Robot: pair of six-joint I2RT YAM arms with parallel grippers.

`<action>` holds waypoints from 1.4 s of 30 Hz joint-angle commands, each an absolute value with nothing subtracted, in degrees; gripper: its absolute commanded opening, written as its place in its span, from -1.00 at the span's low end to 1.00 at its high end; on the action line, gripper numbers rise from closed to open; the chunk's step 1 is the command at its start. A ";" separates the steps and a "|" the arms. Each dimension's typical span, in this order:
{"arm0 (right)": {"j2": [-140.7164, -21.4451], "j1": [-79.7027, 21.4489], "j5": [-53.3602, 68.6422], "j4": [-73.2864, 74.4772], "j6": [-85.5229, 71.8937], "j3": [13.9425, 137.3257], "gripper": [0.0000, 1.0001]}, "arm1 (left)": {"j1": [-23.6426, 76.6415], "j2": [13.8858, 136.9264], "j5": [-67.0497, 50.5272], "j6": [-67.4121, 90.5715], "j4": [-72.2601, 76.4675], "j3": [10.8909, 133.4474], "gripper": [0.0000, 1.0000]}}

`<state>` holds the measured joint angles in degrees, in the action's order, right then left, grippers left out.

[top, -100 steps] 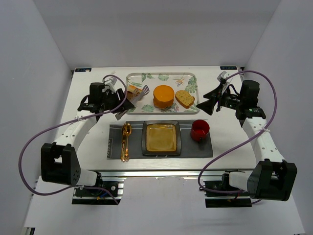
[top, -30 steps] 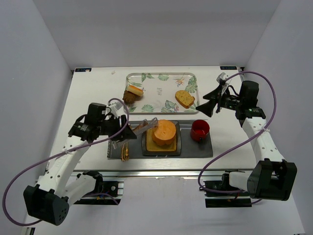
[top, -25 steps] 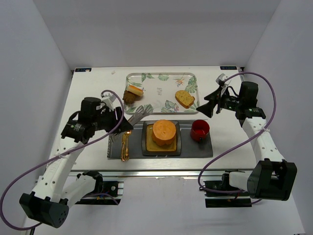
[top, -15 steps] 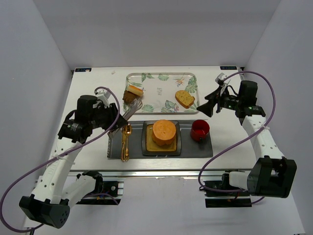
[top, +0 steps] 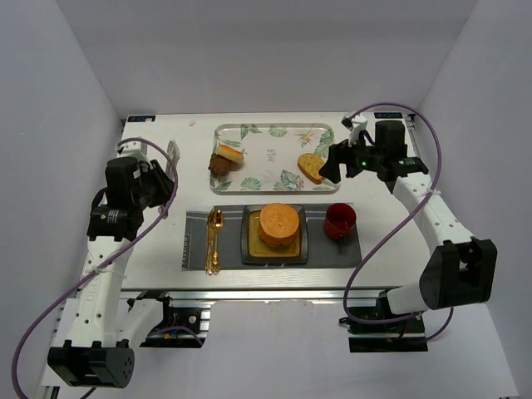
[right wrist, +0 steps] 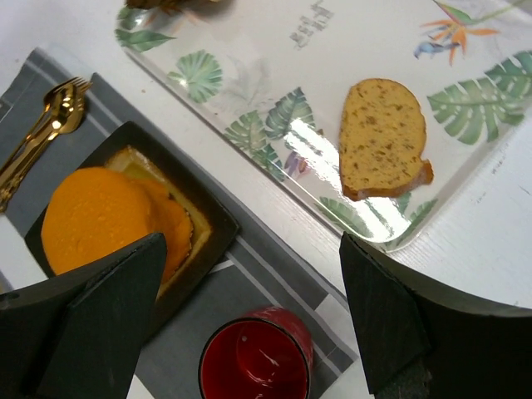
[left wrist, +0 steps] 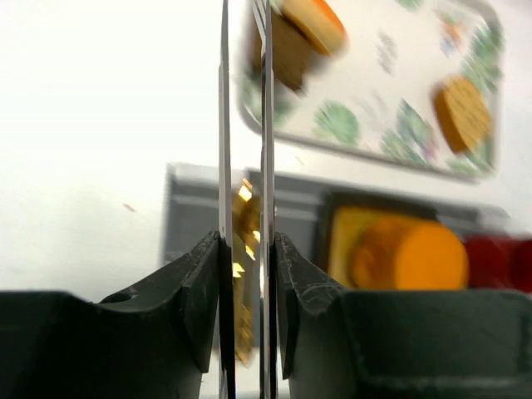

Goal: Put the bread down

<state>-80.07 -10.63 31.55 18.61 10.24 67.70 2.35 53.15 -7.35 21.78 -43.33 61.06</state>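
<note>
- Bread [top: 278,223] on plate [top: 249,251], between gold cutlery [top: 214,237] and red cup [top: 340,221].
- Left hand [left wrist: 244,83] nearly closed, holding metal tongs, over worktop [top: 158,245].
- Right hand [right wrist: 249,249] wide open, empty, above tray [top: 274,154] edge.

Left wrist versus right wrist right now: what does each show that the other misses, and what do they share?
Only left wrist: the left gripper, fingers nearly together with metal tongs between them, and the brown snack with an orange top on the tray's corner, barely clipped in the other view.
Only right wrist: the right gripper, fingers spread wide and empty, and the inside of the red cup, which looks empty.
Both: the orange bread on the dark plate, the bread slice on the tray, the gold cutlery on the grey mat.
</note>
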 commanded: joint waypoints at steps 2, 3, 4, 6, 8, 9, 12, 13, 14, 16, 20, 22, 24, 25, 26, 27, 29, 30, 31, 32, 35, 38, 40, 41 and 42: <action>-79.89 -10.72 24.96 20.04 5.89 71.46 0.79 | 1.23 49.93 7.28 17.06 -33.00 57.58 -0.18; -79.81 -10.72 25.13 18.82 5.71 71.63 0.79 | 1.06 49.40 8.16 16.79 -31.31 56.18 -0.17; -79.98 -10.72 25.31 18.63 5.71 72.50 0.79 | 0.79 48.52 8.70 16.53 -29.81 53.73 -0.16; -80.33 -10.72 25.49 18.55 5.63 73.47 0.79 | 0.62 48.16 8.18 16.35 -26.99 51.78 -0.16; -80.77 -10.64 25.22 18.54 5.80 74.18 0.79 | 0.53 48.16 7.91 16.35 -26.46 51.16 -0.16; -80.86 -10.72 25.22 18.54 5.97 74.27 0.79 | 0.53 48.08 8.00 16.17 -26.37 50.89 -0.16; -80.77 -10.72 25.75 18.54 6.15 73.66 0.79 | 0.27 47.38 8.79 15.21 -26.54 50.01 -0.16; -80.60 -10.64 26.36 18.46 6.15 73.39 0.79 | 0.18 47.20 8.96 14.94 -26.63 49.75 -0.15; -80.42 -10.63 26.63 18.37 6.41 72.78 0.79 | 0.09 47.11 9.31 14.59 -26.72 49.66 -0.15; -80.16 -10.72 28.98 18.28 7.38 72.34 0.79 | 0.09 47.28 10.45 13.01 -26.37 49.13 -0.15; -79.54 -10.55 36.55 19.51 11.86 72.60 0.79 | -5.17 49.12 10.56 10.02 -19.79 40.03 -0.14; -78.49 -10.46 39.19 18.64 12.22 72.07 0.79 | -9.39 51.15 6.26 9.23 -13.38 36.40 -0.13; -77.61 -10.46 39.99 18.11 11.95 71.63 0.79 | -12.72 53.60 3.27 9.31 -9.25 32.27 -0.13; -77.43 -10.55 40.25 18.02 11.87 71.54 0.79 | -13.53 54.74 2.29 9.40 -5.31 31.12 -0.13; -77.26 -10.46 40.34 17.93 11.87 71.54 0.79 | -14.23 55.89 1.15 8.80 -3.36 30.16 -0.12; -76.82 -10.46 40.34 17.93 11.87 71.46 0.79 | -14.85 57.29 0.19 8.62 -1.69 28.75 -0.11; -76.55 -10.37 40.34 18.02 11.95 71.28 0.79 | -15.29 61.86 0.09 8.53 2.01 28.56 -0.10; -76.12 -10.37 40.17 18.02 12.04 71.19 0.79 | -15.73 63.44 -2.17 8.26 2.63 28.91 -0.09; -75.94 -10.28 39.91 17.93 12.04 70.93 0.79 | -15.82 66.33 -3.94 8.00 3.94 29.09 -0.08; -75.76 -10.28 39.90 17.84 11.95 70.75 0.79 | -15.99 67.75 -4.30 7.82 4.56 29.27 -0.07; -75.32 -10.28 39.90 17.67 11.17 70.31 0.79 | -16.17 73.45 -5.88 7.65 4.66 31.11 0.08; -75.67 -10.28 38.85 18.71 9.41 70.66 0.79 | -16.43 78.55 -7.46 6.68 2.47 33.83 0.27; -76.11 -10.37 37.63 19.16 8.88 70.84 0.79 | -16.52 80.24 -7.12 6.59 0.54 35.06 0.33; -76.11 -10.28 37.36 19.42 8.70 70.67 0.79 | -16.61 80.59 -6.95 6.50 0.35 35.42 0.40; -76.20 -10.28 37.01 19.86 8.53 70.49 0.79 | -16.61 80.33 -6.68 6.59 0.35 35.33 0.46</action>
<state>-76.75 -10.52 37.85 19.64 9.80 70.91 -16.12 81.17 -5.19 7.33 0.16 33.17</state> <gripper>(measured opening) 0.895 0.715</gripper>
